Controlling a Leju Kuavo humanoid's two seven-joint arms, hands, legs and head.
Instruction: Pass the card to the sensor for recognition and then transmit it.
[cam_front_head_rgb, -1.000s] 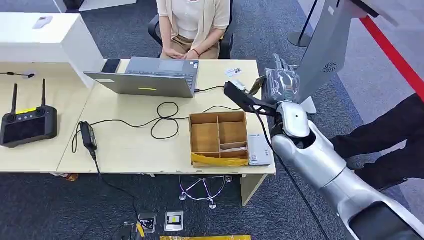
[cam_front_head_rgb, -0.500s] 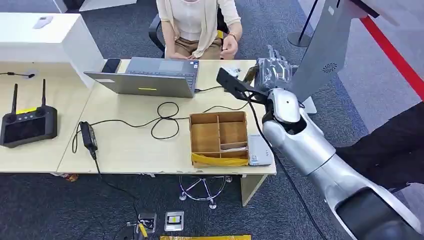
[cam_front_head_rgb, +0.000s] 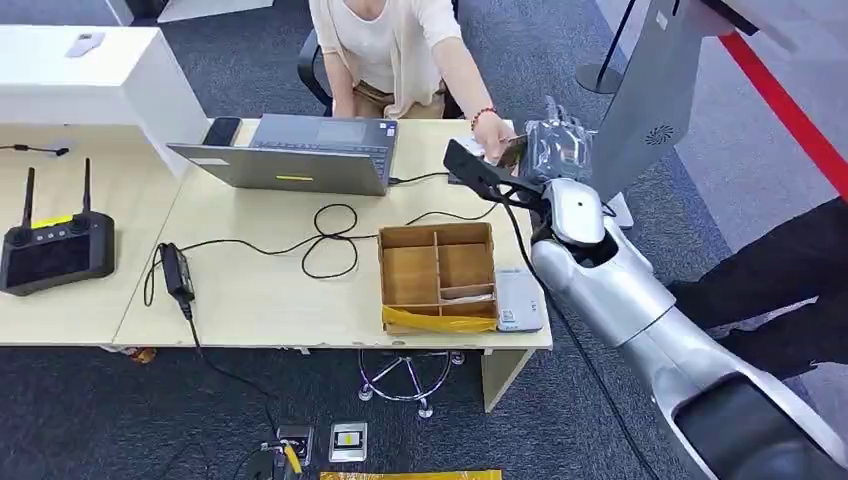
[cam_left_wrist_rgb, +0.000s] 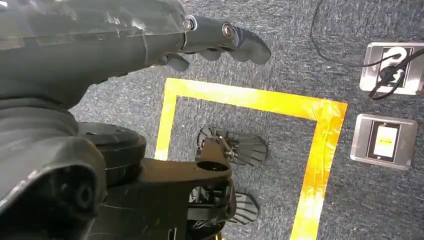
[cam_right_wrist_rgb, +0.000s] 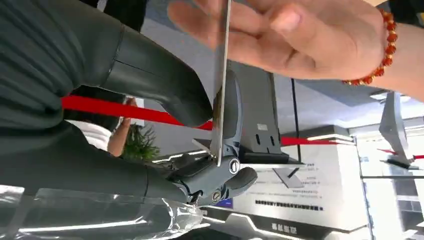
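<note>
the right hand (cam_front_head_rgb: 556, 150) sits in the upper right of the head view, above the far right corner of the tabletop (cam_front_head_rgb: 250, 290), with its thumb and fingers pinched on the card (cam_right_wrist_rgb: 220, 85). in the right wrist view the card shows edge-on as a thin vertical sliver, its lower part clamped between the thick thumb and a darker finger, its upper part touched by the person's hand (cam_right_wrist_rgb: 295, 37), which reaches in from the upper centre of the head view. the left hand (cam_left_wrist_rgb: 220, 42) hangs over the floor (cam_left_wrist_rgb: 280, 60) with its fingers open and holding nothing.

the step looks like the handover. the main risk, as i judge it, is timing: if the right hand lets go before the person has a firm pinch, the thin card could slip and drop to the tabletop or off its edge. if it holds too long while the person pulls, the card could bend or twist out of the pinch. the two hands are also very close, so any forward drift of the arm could push into the person's fingers.

the cardboard divider box (cam_front_head_rgb: 437, 275) lies in the lower centre of the head view near the front edge of the tabletop. its compartments look mostly bare; something flat and pale rests in the lower right one, and i cannot tell what it is.
</note>
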